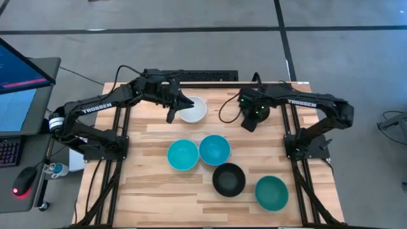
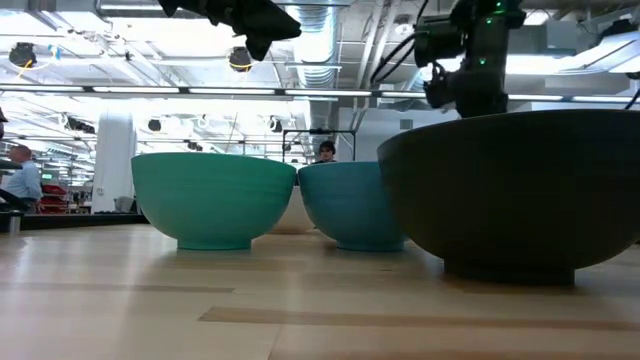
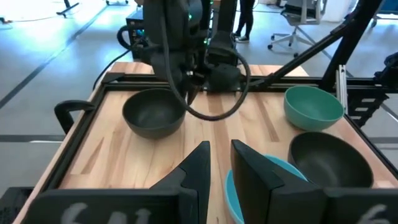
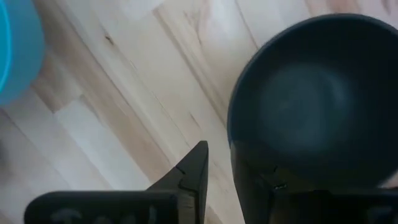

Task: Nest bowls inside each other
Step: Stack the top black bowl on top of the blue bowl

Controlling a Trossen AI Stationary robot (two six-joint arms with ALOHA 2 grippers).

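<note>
The white bowl (image 1: 194, 109) rests on its base at the table's far middle. My left gripper (image 1: 173, 112) hangs over its left rim, raised well above the table (image 2: 262, 35), fingers a narrow gap apart (image 3: 219, 152). One black bowl (image 3: 152, 112) stands at the far right, mostly hidden under my right arm in the high view. My right gripper (image 1: 249, 122) is slightly open (image 4: 217, 152) at that bowl's rim (image 4: 231, 134), one finger over the bowl's inside and the other outside. Two light blue bowls (image 1: 183, 154) (image 1: 215, 149), a second black bowl (image 1: 229, 179) and the teal bowl (image 1: 271, 193) stand nearer. My right gripper stands at the black bowl's rim (image 4: 231, 134) from above, pointing down. Bare wood shows between the outer finger (image 4: 198, 165) and the rim. Whether the inner finger touches the bowl I cannot tell. The bowl sits upright on the table.
A keyboard (image 1: 210, 76) lies along the far edge behind the arms. Arm mounts stand at the left (image 1: 105, 143) and right (image 1: 308, 143) edges. Bare wood (image 1: 159, 197) lies at the near left. A person (image 2: 20, 180) sits far off in the room.
</note>
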